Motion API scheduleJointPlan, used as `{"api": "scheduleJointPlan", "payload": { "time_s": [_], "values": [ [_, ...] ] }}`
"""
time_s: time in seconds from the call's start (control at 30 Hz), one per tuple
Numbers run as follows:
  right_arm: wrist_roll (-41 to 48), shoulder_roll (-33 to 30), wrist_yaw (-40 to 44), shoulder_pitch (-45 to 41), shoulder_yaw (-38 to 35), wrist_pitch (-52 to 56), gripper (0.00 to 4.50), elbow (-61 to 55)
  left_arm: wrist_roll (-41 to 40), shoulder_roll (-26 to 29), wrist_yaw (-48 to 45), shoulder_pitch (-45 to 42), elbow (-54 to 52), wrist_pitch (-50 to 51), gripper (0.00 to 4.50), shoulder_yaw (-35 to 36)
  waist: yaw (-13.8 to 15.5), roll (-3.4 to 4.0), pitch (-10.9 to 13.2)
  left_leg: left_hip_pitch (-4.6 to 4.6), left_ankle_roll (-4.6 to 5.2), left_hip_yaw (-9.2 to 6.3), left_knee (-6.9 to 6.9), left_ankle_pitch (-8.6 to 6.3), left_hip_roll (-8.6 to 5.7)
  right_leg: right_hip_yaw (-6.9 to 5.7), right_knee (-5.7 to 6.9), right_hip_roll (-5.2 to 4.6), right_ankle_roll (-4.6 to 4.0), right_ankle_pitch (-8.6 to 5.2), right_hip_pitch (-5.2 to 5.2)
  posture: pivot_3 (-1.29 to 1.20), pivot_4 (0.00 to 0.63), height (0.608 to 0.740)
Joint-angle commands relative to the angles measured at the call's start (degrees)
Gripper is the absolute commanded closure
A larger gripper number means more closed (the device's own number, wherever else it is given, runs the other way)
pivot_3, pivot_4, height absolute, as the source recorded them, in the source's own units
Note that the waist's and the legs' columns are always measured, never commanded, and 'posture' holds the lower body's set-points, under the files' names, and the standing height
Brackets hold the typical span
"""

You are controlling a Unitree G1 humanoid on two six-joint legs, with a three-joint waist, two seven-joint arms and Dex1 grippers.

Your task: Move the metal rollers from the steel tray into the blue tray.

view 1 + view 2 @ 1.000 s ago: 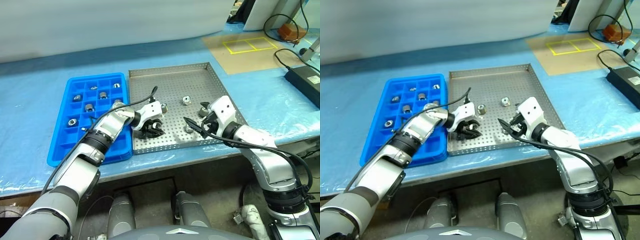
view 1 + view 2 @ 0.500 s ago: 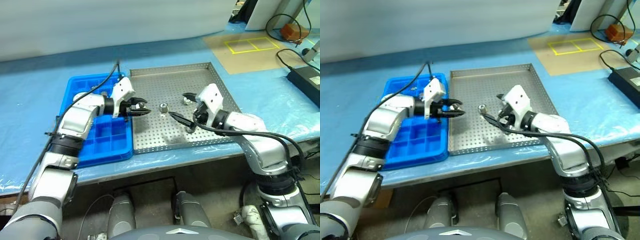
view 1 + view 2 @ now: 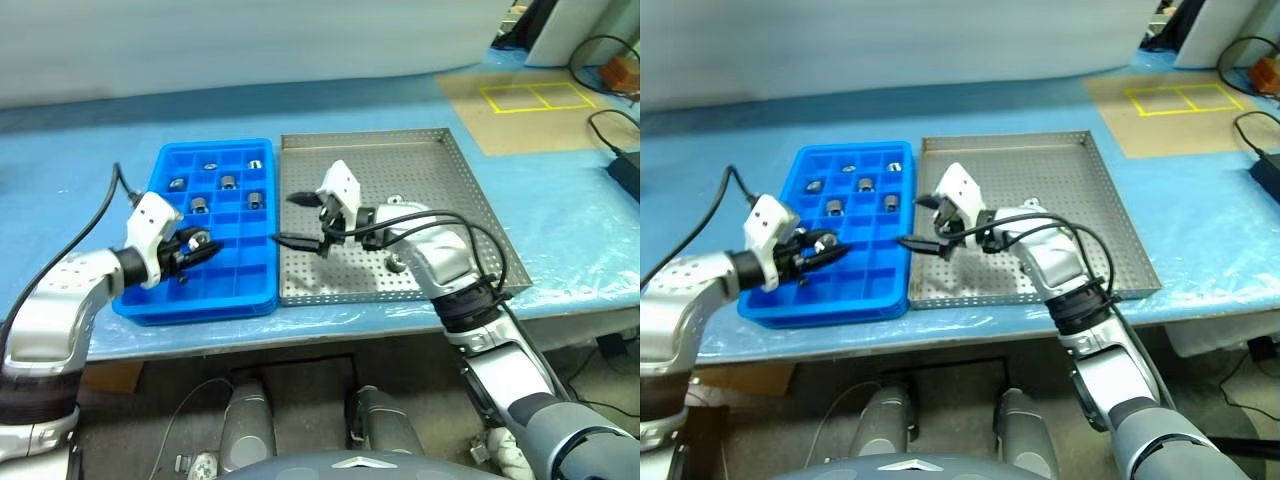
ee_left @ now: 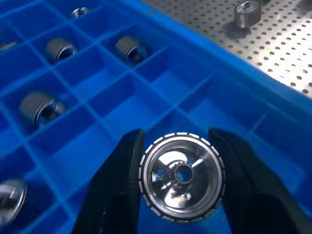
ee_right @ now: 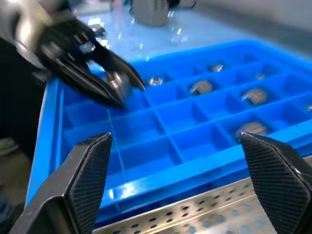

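My left gripper [image 3: 203, 243] is shut on a metal roller [image 4: 181, 175], holding it just above the middle compartments of the blue tray [image 3: 200, 300]. Several more rollers [image 3: 228, 182] lie in the tray's far compartments. The steel tray [image 3: 420, 165] sits to the right of the blue one. A roller [image 4: 246, 12] rests on its perforated floor, and another [image 3: 397, 263] shows beside my right forearm. My right gripper [image 3: 287, 218] hangs wide open and empty over the steel tray's left rim, pointing toward the blue tray, with its fingers [image 5: 90, 180] spread far apart.
Both trays lie on a table under blue plastic sheeting, near its front edge. Far right at the back is a brown mat with yellow tape squares [image 3: 530, 97]. A black power adapter [image 3: 625, 165] with cables sits at the right edge.
My left gripper has carried the roller leftward from the steel tray to over the blue tray. My right gripper has swung left across the steel tray to its left rim, still open. The camera has shifted too.
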Motion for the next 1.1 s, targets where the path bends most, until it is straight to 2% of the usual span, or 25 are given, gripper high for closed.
{"api": "scheduleJointPlan", "payload": {
  "time_s": [0.03,0.17,0.4,0.6,0.83,0.9,0.93,1.03,1.1],
  "values": [
    [1.1,1.6,2.8,-3.0,-0.8,-2.5,0.11,-0.7,-1.0,-1.4,5.6,2.6,-5.3,0.4,2.74,4.7,1.1,0.00,0.0,-0.07,0.00,-0.03,0.00,0.00,0.00,-0.05,0.00,-0.02,0.00,0.00,-0.03,0.21,0.150,0.740],
    [-0.2,1.7,4.4,-3.7,-0.5,-3.7,0.11,0.6,-2.9,-3.2,9.4,5.7,-8.7,3.1,2.74,6.7,2.1,-0.07,0.0,-0.06,-0.01,-0.07,0.05,0.01,-0.02,-0.08,0.07,-0.07,0.01,0.00,0.00,0.22,0.150,0.740],
    [-1.5,0.9,4.9,-3.1,-0.4,-4.2,0.11,1.1,-3.1,-1.4,10.5,13.6,-9.9,3.2,2.74,9.1,2.1,-0.10,0.0,0.04,-0.06,-0.08,-0.06,0.04,0.00,-0.04,0.07,-0.02,0.03,-0.01,-0.01,0.22,0.150,0.740],
    [-2.6,0.8,4.8,-3.1,-0.3,-5.0,0.11,1.6,-3.7,0.2,11.9,12.8,-7.9,2.8,2.74,11.0,2.1,-0.10,0.0,0.03,-0.15,-0.11,-0.09,0.09,-0.01,-0.03,0.07,0.01,0.02,-0.01,-0.04,0.22,0.150,0.740],
    [-3.3,1.2,4.4,-2.7,-0.6,-5.6,0.11,1.8,-3.3,1.4,12.0,12.9,-6.5,2.6,2.74,9.0,2.1,-0.10,0.0,0.03,-0.15,-0.11,-0.08,0.09,0.00,-0.02,0.07,0.01,0.02,-0.01,-0.04,0.21,0.150,0.740],
    [-3.4,1.2,4.3,-2.5,-0.7,-5.6,0.11,1.7,-3.2,1.6,12.0,12.8,-6.3,2.6,2.02,8.7,2.1,-0.10,0.0,0.03,-0.15,-0.11,-0.08,0.09,0.00,-0.02,0.08,0.01,0.02,-0.01,-0.04,0.21,0.150,0.740],
    [-3.6,1.1,4.2,-2.4,-0.7,-5.8,0.11,1.7,-3.2,1.8,11.9,12.9,-6.2,2.9,1.86,8.6,2.1,-0.10,0.0,0.03,-0.15,-0.11,-0.08,0.09,0.00,-0.02,0.08,0.01,0.02,-0.01,-0.04,0.21,0.150,0.740],
    [-3.6,0.9,4.2,-2.1,-0.9,-5.7,0.11,1.5,-3.8,2.7,11.1,12.5,-6.0,3.4,0.91,8.6,2.1,-0.10,0.0,0.04,-0.16,-0.11,-0.08,0.10,0.00,-0.02,0.10,0.01,0.02,-0.01,-0.04,0.20,0.150,0.740],
    [-3.6,0.8,4.1,-2.0,-1.0,-5.7,0.11,1.4,-4.0,3.2,10.8,12.0,-5.8,3.4,0.91,8.2,2.0,-0.10,0.0,0.05,-0.16,-0.11,-0.08,0.10,0.00,-0.02,0.12,0.01,0.02,-0.01,-0.04,0.19,0.150,0.740]
  ]
}}
